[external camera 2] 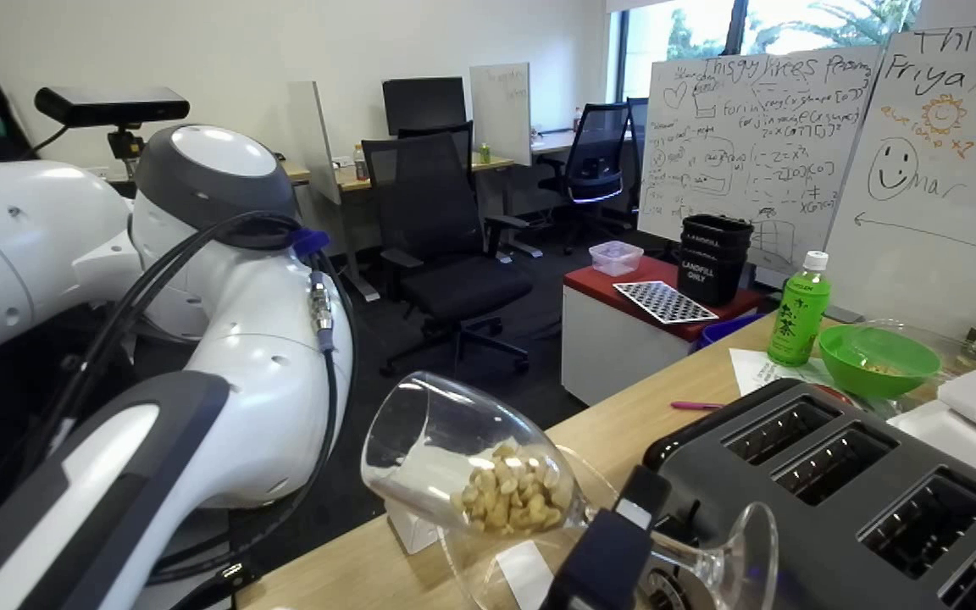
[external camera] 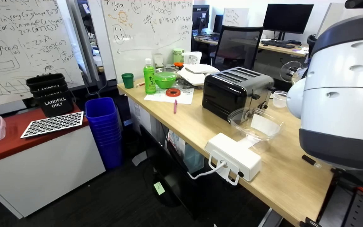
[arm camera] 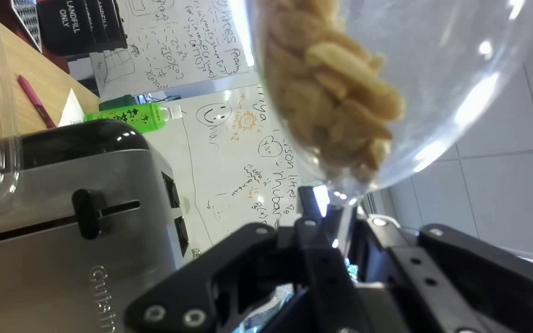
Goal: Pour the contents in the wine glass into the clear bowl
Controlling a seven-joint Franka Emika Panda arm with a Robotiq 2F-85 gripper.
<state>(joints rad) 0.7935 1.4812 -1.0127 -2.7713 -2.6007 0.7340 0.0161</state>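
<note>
Tilted in the air, the clear wine glass [external camera 2: 420, 449] has its mouth raised toward the upper left in an exterior view. Light-brown nuts [external camera 2: 512, 491] are heaped in its cup toward the stem end. My gripper [arm camera: 336, 226] is shut on the stem, just below the cup in the wrist view. In an exterior view the glass's round foot [external camera: 290, 71] shows beside the arm, which hides most of the rest. On the table in front of the toaster stands the clear bowl [external camera: 258, 138], with white paper seen in or through it. Its rim [external camera 2: 459, 566] partly shows beneath the glass.
A black and silver toaster [external camera: 238, 91] stands close behind the bowl. At the table edge sits a white box [external camera: 235, 156] with a cable. A small plastic cup [external camera: 279, 99], a marker [external camera: 310, 160], a green bottle [external camera: 150, 78] and a green bowl [external camera: 165, 80] are also out.
</note>
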